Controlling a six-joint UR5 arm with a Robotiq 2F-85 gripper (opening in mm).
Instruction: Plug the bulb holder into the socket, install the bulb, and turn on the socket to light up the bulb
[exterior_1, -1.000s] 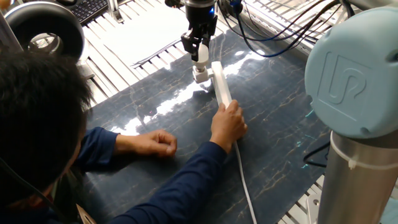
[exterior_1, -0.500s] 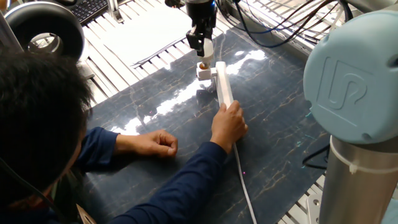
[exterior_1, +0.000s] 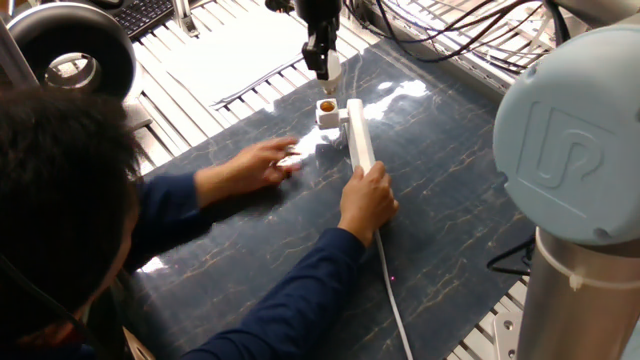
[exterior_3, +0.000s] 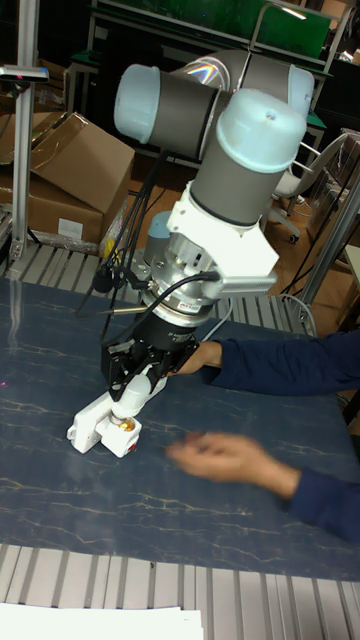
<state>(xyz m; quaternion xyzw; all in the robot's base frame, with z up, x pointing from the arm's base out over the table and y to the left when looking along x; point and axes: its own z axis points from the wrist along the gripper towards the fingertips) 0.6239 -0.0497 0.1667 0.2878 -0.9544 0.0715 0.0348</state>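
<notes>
The claw (exterior_3: 131, 383) grasps the bulb (exterior_1: 330, 70) just above the bulb holder (exterior_1: 327, 111); a hand (exterior_1: 368, 200) steadies the socket (exterior_1: 358, 142).

**Two fixed cameras facing each other across the table**

The fixed view looks down from behind the person's shoulder, near the arm's base. The tall fixed view sits low at the opposite edge, close in, facing back. Both share the socket (exterior_1: 359, 146) (exterior_3: 92, 419) and the gripper (exterior_1: 322, 66) (exterior_3: 130, 388) above it
</notes>
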